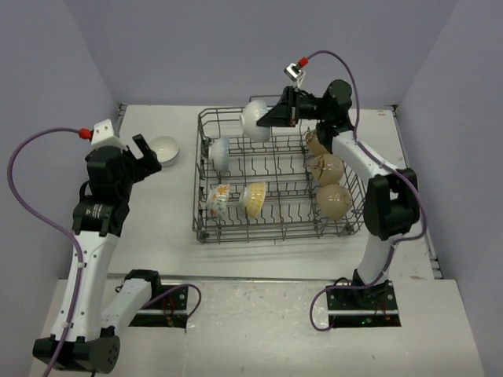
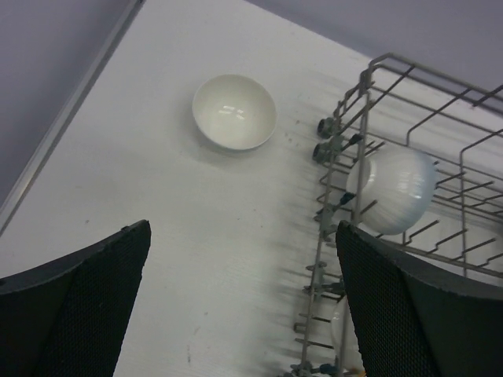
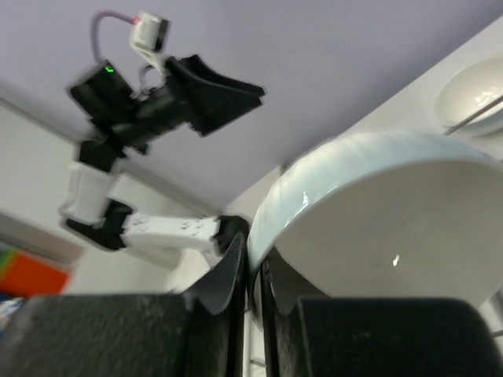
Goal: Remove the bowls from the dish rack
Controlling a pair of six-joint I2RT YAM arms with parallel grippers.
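The dark wire dish rack (image 1: pixel 279 233) stands mid-table. My right gripper (image 1: pixel 269 119) is shut on the rim of a plain white bowl (image 1: pixel 255 120) and holds it above the rack's far side. In the right wrist view the fingers (image 3: pixel 236 275) pinch that bowl's (image 3: pixel 377 204) edge. In the rack are one white bowl (image 1: pixel 219 153), two floral bowls (image 1: pixel 219 199) (image 1: pixel 253 198) and three beige crackle bowls (image 1: pixel 317 142) (image 1: pixel 327 168) (image 1: pixel 333 199). One white bowl (image 1: pixel 164 149) sits upright on the table left of the rack. My left gripper (image 1: pixel 145 153) is open and empty, just near of it.
The left wrist view shows the table bowl (image 2: pixel 234 111), the rack's left wall (image 2: pixel 369 86) and the white bowl inside it (image 2: pixel 391 191). The left gripper (image 2: pixel 244 306) hangs over bare table beside the rack. Walls close the table's far and side edges.
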